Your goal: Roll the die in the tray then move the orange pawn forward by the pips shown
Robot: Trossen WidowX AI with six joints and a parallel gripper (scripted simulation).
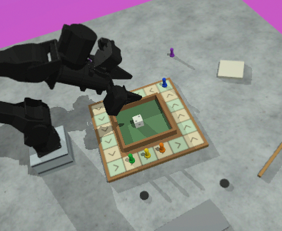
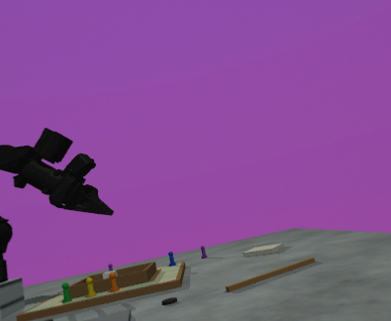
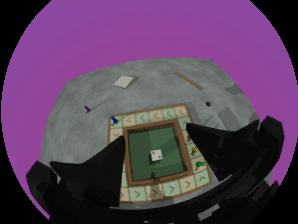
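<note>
The white die is inside or just above the green-floored tray; whether it is at rest cannot be told. Its pips are too small to read surely. My gripper is open, high above the board, with nothing between its fingers. The orange pawn stands upright on the near row of the board. In the top view, one bare arrow square lies between its square and the right corner square.
Yellow and green pawns stand behind orange. A blue pawn stands at the far corner. Purple pawns, a cream block, a wooden stick and dark discs lie off the board.
</note>
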